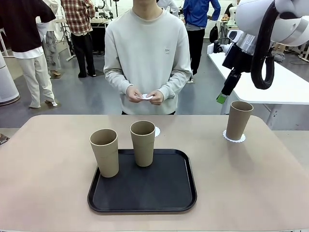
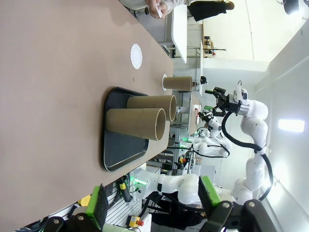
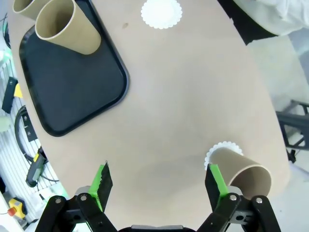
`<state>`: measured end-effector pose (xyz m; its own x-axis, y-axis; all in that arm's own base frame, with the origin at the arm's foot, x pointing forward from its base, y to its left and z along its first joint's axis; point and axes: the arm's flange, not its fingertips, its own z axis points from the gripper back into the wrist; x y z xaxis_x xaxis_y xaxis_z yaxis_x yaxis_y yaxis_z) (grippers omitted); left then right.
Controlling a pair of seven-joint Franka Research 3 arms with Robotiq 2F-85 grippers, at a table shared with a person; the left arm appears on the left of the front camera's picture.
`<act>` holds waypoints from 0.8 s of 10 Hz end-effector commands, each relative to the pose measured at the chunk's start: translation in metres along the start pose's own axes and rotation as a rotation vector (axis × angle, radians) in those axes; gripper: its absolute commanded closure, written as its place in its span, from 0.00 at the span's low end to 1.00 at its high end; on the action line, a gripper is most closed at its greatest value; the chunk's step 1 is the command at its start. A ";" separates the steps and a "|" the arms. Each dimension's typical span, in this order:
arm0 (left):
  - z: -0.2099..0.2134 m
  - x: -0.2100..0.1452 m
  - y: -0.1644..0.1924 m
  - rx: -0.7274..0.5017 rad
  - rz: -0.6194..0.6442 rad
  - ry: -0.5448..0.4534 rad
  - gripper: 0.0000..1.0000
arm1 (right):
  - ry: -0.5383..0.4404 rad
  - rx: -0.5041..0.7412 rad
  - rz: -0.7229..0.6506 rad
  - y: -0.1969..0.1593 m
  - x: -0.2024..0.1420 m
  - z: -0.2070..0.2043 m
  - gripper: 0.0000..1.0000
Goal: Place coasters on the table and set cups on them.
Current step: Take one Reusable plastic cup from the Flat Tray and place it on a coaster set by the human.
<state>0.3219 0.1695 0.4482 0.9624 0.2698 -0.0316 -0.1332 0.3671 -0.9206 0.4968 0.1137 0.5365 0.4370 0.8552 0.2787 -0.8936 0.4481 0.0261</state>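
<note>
Two beige cups (image 1: 104,152) (image 1: 143,142) stand upright on the black tray (image 1: 169,193). A third cup (image 1: 239,120) rests on a white lacy coaster (image 1: 234,138) at the table's (image 1: 48,169) far right. Another coaster (image 1: 157,131) lies bare just beyond the tray. The person's hands hold one more coaster (image 1: 145,96). My right gripper (image 1: 222,96) hangs open above and left of the third cup (image 3: 244,171), fingers (image 3: 215,181) apart with nothing between them. My left gripper (image 2: 154,200) is open and empty, well back from the tray's cups (image 2: 137,126).
The person stands at the far side, hands over the table's far edge. A white table (image 1: 285,82) lies behind on the right. In the right wrist view the tray (image 3: 72,92) sits left, bare tabletop between it and the coaster (image 3: 161,12).
</note>
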 end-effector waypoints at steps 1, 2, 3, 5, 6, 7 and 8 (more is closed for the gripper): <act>0.002 0.000 -0.002 -0.022 -0.007 -0.005 0.00 | 0.004 -0.004 0.002 -0.001 0.001 0.001 0.00; 0.002 0.000 -0.002 -0.022 -0.007 -0.005 0.00 | 0.000 0.000 0.000 0.000 0.000 0.000 0.00; 0.002 0.000 -0.002 -0.022 -0.007 -0.005 0.00 | -0.088 0.012 0.158 0.001 -0.004 -0.014 0.00; 0.002 0.000 -0.002 -0.022 -0.007 -0.005 0.00 | -0.260 0.037 0.369 0.001 0.003 -0.044 0.00; 0.002 0.000 -0.002 -0.022 -0.007 -0.005 0.00 | -0.380 0.054 0.448 0.000 0.007 -0.063 0.00; 0.002 0.000 -0.002 -0.022 -0.007 -0.005 0.00 | -0.482 0.094 0.472 -0.003 0.010 -0.086 0.00; 0.002 0.000 -0.002 -0.022 -0.007 -0.005 0.00 | -0.607 0.150 0.492 -0.004 0.010 -0.100 0.00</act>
<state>0.3220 0.1695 0.4482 0.9625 0.2696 -0.0316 -0.1331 0.3672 -0.9206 0.5104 0.1556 0.4651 -0.0553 0.7585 0.6494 -0.9843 0.0678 -0.1630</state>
